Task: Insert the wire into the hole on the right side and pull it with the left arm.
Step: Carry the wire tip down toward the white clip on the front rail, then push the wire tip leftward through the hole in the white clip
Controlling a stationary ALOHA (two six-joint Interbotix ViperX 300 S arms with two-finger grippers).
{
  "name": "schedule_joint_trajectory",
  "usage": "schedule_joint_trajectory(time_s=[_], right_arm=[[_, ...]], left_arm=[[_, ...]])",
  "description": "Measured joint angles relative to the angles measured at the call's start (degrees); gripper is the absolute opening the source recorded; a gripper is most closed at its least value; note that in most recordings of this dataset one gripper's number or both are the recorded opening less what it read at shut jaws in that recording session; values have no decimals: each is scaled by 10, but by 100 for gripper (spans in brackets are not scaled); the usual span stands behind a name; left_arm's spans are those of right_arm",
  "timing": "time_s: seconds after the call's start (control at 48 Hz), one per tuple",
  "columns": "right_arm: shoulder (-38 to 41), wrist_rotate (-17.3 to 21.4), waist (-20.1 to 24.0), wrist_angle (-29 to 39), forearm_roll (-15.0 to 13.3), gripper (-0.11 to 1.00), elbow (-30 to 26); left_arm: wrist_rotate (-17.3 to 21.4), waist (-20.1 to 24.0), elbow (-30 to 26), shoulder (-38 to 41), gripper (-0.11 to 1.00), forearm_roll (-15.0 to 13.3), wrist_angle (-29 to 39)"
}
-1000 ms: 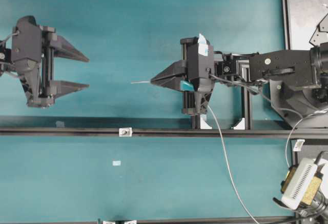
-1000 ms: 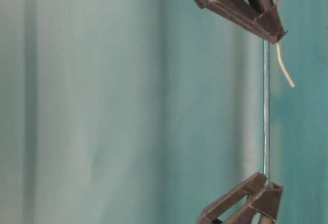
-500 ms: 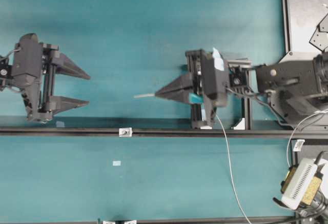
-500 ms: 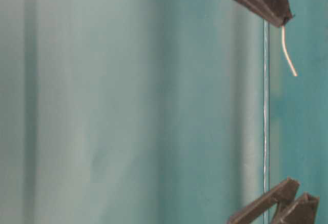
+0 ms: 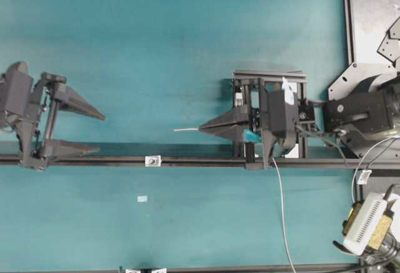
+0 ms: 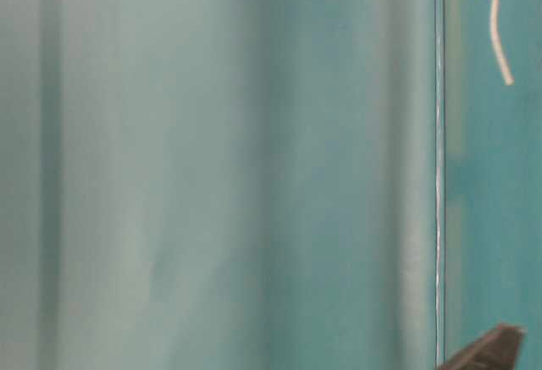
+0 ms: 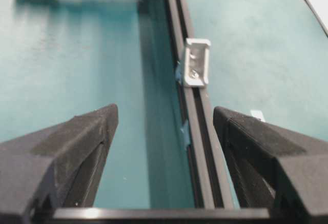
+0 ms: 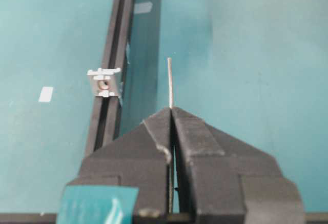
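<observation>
From overhead we see the right claw clamped on the wire, whose short free end points left above the black rail; the block with the hole sits on that rail, apart from the tip. The left claw stands wide apart, one finger over the rail. A white cable trails across the teal desk. At table level the wire end hangs curved. From the left wrist the block lies ahead between spread fingers. From the right wrist the wire passes right of the block

No readable words, numbers or brand marks show anywhere. The small pale tag on the teal table looks blank, though it is perhaps too small to judge.
</observation>
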Motion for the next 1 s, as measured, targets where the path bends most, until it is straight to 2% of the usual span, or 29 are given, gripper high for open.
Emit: schedule_joint_trajectory(time_s=[0.125, 0.292, 0.542, 0.729, 1.0], right_arm=[[17, -44, 37, -25, 61, 3, -4], [44, -89, 85, -56, 120, 3, -19], [107, -109, 135, -100, 194, 3, -44], [150, -110, 160, -130, 220, 2, -55], [185, -112, 178, -184, 224, 3, -58]], left_arm=[[1, -4, -12, 33, 91, 1, -15], [4, -4, -23, 70, 91, 0, -55], [4, -15, -42, 116, 91, 0, -92], [4, -28, -70, 143, 91, 0, -95], [4, -40, -101, 174, 91, 0, -96]])
